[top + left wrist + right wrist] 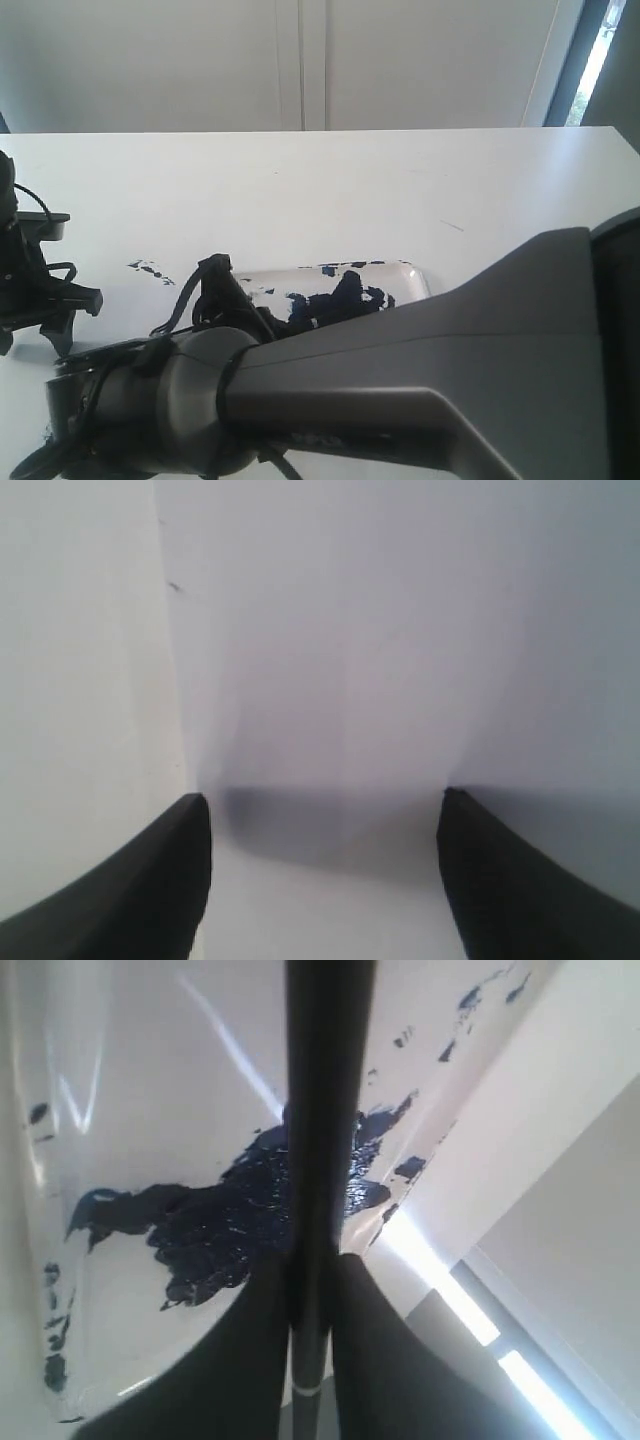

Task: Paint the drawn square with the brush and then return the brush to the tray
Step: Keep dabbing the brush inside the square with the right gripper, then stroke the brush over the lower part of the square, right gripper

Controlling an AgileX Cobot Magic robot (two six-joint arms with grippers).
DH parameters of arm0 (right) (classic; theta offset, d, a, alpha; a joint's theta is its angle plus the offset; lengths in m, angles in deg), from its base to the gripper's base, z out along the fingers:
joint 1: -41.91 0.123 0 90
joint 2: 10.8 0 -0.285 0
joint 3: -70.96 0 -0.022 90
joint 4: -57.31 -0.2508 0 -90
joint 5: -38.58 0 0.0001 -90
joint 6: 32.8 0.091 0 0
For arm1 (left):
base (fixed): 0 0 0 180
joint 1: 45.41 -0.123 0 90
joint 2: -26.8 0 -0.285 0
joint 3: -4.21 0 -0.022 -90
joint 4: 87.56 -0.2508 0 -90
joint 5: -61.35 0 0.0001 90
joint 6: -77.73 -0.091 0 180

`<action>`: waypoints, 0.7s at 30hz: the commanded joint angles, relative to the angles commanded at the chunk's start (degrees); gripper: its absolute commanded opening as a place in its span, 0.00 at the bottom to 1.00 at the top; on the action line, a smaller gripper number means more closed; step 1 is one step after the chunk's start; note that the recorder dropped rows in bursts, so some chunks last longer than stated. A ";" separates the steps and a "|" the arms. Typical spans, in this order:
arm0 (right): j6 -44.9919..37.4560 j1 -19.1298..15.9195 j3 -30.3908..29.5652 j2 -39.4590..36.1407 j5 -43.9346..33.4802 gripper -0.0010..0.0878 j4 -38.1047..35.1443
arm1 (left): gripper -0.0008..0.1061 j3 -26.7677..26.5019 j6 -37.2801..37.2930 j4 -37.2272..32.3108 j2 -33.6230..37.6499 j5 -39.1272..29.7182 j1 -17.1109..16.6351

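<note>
My right gripper [310,1260] is shut on the brush [325,1110], a long black stick that runs straight out between the fingers over the tray [150,1090]. The tray is white and holds a dark blue-black paint blotch [220,1220]; the brush tip is hidden. In the exterior view the tray [410,272] lies at mid-table, and the right gripper [225,290] hangs over its left end. My left gripper [32,340] is at the far left. It [325,810] stands open just above white paper [350,630], holding nothing. The drawn square is out of view.
The right arm's big grey forearm [420,380] fills the front of the exterior view and hides the table beneath it. Dark paint flecks [150,268] mark the surface left of the tray. A wall and a window [595,60] stand behind the table.
</note>
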 joint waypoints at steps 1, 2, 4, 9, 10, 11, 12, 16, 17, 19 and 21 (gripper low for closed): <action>0.00 0.00 0.00 0.00 0.00 0.01 0.27 | 0.64 0.00 0.00 0.00 0.00 0.00 0.00; 0.00 0.00 0.00 -0.13 0.00 0.01 0.37 | 0.64 0.00 0.00 0.00 0.00 0.00 0.00; 0.00 0.00 0.00 -0.55 0.00 0.01 0.37 | 0.64 0.00 0.01 0.00 0.00 0.11 0.00; 0.12 0.56 0.00 -2.22 0.00 0.01 1.98 | 0.64 0.00 0.01 0.00 0.00 0.11 0.00; 0.12 0.95 0.00 -2.49 0.00 0.01 2.48 | 0.64 0.00 0.01 0.00 0.00 0.23 0.00; 0.12 1.12 0.00 -2.81 0.00 0.01 2.92 | 0.64 0.00 0.01 0.00 0.00 0.23 0.00; 0.12 1.47 0.00 -2.94 0.00 0.01 3.04 | 0.64 0.00 0.11 0.00 0.00 0.32 0.00; 0.36 2.19 0.00 -3.56 0.00 0.01 3.41 | 0.64 0.00 0.11 0.00 0.00 0.32 0.00; 0.62 2.18 0.00 -3.56 0.00 0.01 3.41 | 0.64 0.00 0.11 0.00 0.00 0.32 0.00; 0.61 2.32 0.00 -3.56 0.00 0.01 3.63 | 0.64 0.00 0.23 0.00 0.00 0.32 0.00; 0.76 2.32 0.00 -3.56 0.00 0.01 3.75 | 0.64 0.00 0.23 0.00 0.00 0.32 0.00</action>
